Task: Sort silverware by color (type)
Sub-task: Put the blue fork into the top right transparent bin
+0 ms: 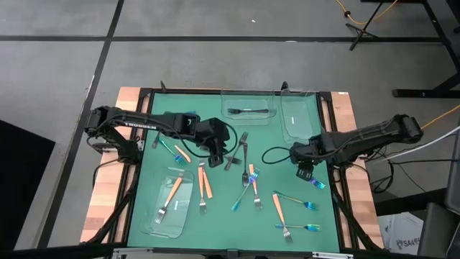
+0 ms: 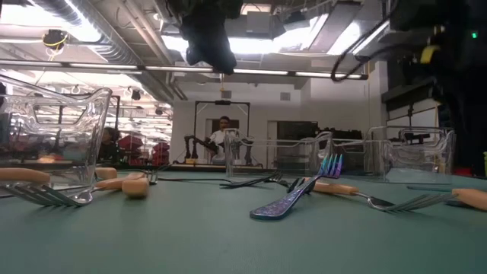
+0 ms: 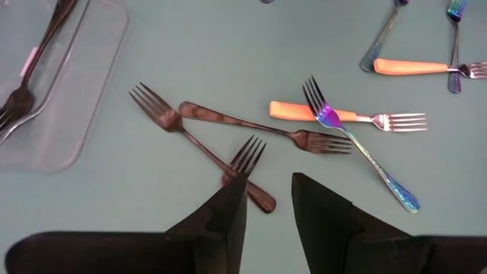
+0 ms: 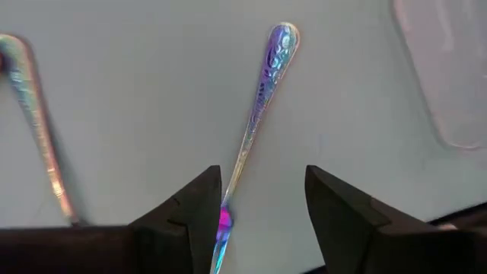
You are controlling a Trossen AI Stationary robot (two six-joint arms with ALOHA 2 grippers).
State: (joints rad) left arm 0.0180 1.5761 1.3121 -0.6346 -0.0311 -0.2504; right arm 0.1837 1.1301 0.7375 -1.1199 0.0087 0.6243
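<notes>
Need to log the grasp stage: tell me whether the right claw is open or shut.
Open. In the right wrist view the right claw has its fingers spread apart, with the iridescent fork lying on the mat in the gap between them.

The high view looks straight down on the whole green mat (image 1: 230, 208); the low view sits at mat level, facing across it into the room; each wrist view looks down close onto the mat, the left sharing the crossed black forks (image 3: 228, 141) (image 1: 238, 149) with the high view.
</notes>
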